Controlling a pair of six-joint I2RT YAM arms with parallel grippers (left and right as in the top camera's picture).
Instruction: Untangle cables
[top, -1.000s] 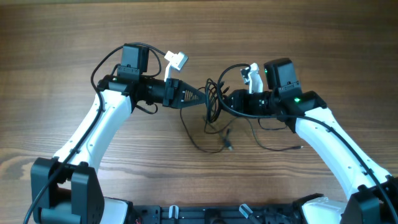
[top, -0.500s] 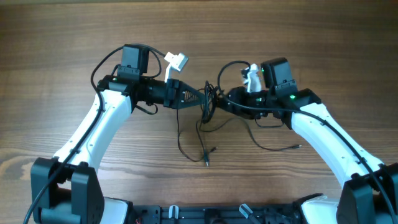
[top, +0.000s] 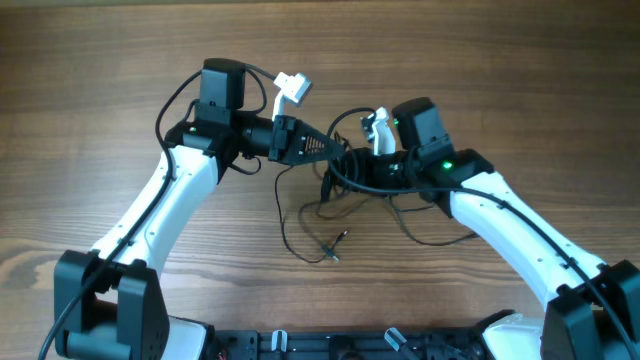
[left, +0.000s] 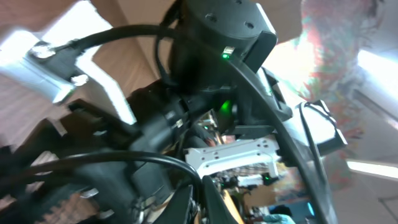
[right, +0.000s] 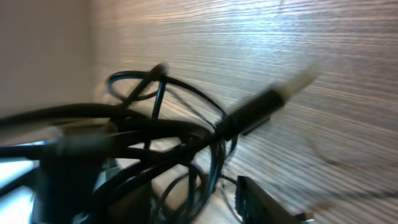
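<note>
The cables (top: 322, 196) are thin black cords, bunched in a tangle between the two grippers, with loose loops trailing toward me. One plug end (top: 336, 247) lies on the wood. My left gripper (top: 338, 153) reaches in from the left, and in the left wrist view its fingers (left: 198, 208) are shut on a thin black cord. My right gripper (top: 350, 172) comes in from the right. In the right wrist view its fingers (right: 196, 202) stand apart with the cable strands (right: 214, 155) running between them. A blurred, light-tipped plug (right: 292, 86) sticks out to the right.
The wooden table (top: 500, 60) lies all round. A thin cord loop (top: 432, 240) trails right under the right arm. Thicker black arm wires and white connector blocks (top: 291, 87) sit on both wrists. The right arm's black wrist (left: 217, 43) fills the left wrist view.
Both arms have shifted, the right one clearly leftward into the tangle. The tangle has moved left and up with the grippers. The trailing loop and its plug end swung left.
</note>
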